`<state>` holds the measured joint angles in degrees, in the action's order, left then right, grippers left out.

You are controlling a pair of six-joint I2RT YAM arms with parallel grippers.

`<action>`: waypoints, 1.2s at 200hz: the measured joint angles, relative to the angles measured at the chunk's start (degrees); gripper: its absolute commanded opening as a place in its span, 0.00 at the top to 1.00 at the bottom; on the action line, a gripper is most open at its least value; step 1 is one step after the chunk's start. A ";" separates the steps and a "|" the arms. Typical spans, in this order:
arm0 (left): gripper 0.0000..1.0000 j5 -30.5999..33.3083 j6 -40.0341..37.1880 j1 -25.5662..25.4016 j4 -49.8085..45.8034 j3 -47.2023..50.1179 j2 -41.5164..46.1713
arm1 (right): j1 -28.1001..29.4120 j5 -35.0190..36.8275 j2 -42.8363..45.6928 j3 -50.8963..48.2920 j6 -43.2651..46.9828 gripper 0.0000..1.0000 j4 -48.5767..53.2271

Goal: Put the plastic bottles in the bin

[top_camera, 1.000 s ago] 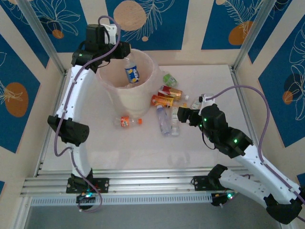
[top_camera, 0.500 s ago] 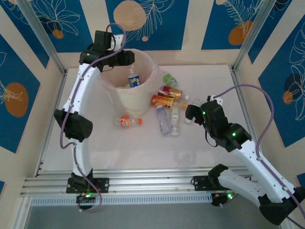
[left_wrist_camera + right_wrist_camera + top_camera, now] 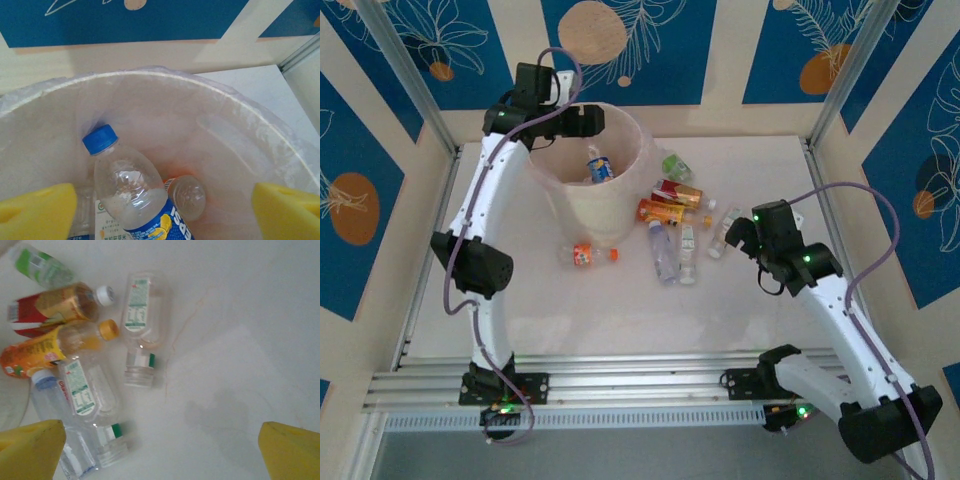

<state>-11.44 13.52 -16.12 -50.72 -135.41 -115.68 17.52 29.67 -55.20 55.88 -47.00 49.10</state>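
Over the bin (image 3: 632,128), the left gripper (image 3: 162,207) gapes empty, a blue-capped bottle (image 3: 131,192) lying inside; right of the bin, the wide-open right gripper (image 3: 160,450) should straddle one loose bottle (image 3: 140,315) squarely before closing.

The top camera looks down from high above the near edge on the whole table (image 3: 620,320), the left wrist camera looks closely into the bin (image 3: 165,75) at far left, and the right wrist camera looks closely on the lying bottles (image 3: 70,340) right of it, both places seen also from the top.
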 measured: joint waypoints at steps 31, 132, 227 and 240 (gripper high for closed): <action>0.01 -0.04 0.13 0.00 1.18 4.90 6.38 | -3.52 -2.82 -5.29 0.07 -0.15 0.01 0.50; 0.00 4.37 4.48 0.00 16.81 40.11 38.80 | -7.04 -10.47 -26.12 5.42 1.44 0.08 -4.98; 0.00 10.25 7.19 0.04 20.63 48.19 47.15 | -7.28 -11.41 -45.22 18.05 6.21 0.06 -8.72; 0.00 10.25 7.19 0.04 20.81 48.28 47.08 | -7.56 -11.52 -47.43 19.67 6.67 0.07 -8.55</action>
<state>-1.19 20.71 -16.08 -29.91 -87.13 -68.60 9.96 18.15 -102.63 75.55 -40.34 40.56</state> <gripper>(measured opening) 0.995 0.939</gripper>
